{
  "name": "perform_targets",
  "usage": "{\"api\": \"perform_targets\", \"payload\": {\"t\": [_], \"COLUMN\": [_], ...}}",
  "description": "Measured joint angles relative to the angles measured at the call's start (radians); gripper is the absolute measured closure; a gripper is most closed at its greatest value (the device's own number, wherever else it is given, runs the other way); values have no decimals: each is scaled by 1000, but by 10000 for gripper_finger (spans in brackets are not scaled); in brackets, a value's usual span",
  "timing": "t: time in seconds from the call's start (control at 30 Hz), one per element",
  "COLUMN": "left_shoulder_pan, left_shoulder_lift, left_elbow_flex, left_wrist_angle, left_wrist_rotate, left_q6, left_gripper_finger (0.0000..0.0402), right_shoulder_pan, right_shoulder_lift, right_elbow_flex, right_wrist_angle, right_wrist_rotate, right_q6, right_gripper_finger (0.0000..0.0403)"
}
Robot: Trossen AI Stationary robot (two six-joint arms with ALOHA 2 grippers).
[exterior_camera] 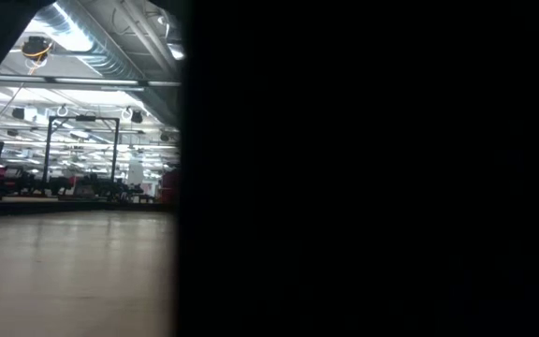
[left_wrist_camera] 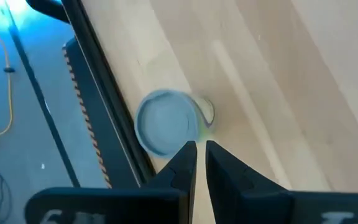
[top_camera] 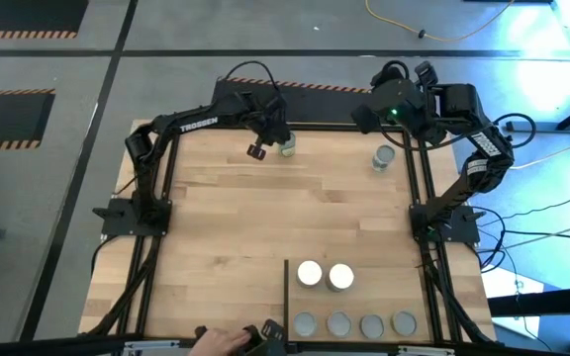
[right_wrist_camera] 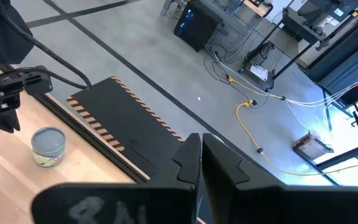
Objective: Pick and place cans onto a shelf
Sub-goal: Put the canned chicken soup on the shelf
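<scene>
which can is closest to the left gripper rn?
The can at the table's far edge, right beside the left gripper. The other loose can sits toward the right arm; the rest are on the shelf.

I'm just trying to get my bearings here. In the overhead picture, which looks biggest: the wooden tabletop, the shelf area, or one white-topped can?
1. Wooden tabletop, easily the largest.
2. Shelf, the corner section past the black divider bar.
3. White-topped can, smallest. Its neighbour looks the same size, so I can't rank those two.

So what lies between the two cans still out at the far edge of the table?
Nothing: in the high view the stretch between the can by the left claw and the can near the right arm is bare wooden tabletop.
</scene>
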Motion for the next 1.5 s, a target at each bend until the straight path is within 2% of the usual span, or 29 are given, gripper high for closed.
{"api": "perform_targets", "payload": {"t": [0.13,0.33,0.6,0.73,0.9,0.97,1.2,1.5], "left_shoulder_pan": [-7,-45,-81,-84,-88,-91,-112,-114], "left_shoulder_lift": [0,-8,-8,-8,-8,-10,-12,-13], "left_elbow_flex": [0,0,0,0,0,0,0,0], "left_wrist_angle": [5,26,30,20,23,26,63,74], "left_wrist_rotate": [-89,-298,-455,-447,-336,-326,-406,-422], "left_q6": [8,-109,-157,-175,-157,-158,-206,-347], "left_gripper_finger": [373,372,372,372,372,372,372,372], "right_shoulder_pan": [0,0,0,0,0,0,0,0], "right_shoulder_lift": [0,0,0,0,0,0,0,0], "right_elbow_flex": [0,0,0,0,0,0,0,0], "right_wrist_angle": [0,0,0,0,0,0,0,0], "right_wrist_rotate": [-18,-24,-24,-24,-25,-25,-46,-59], "right_q6": [0,-1,-3,-17,-17,-14,-22,-22], "right_gripper_finger": [384,384,384,384,384,384,384,384]}}
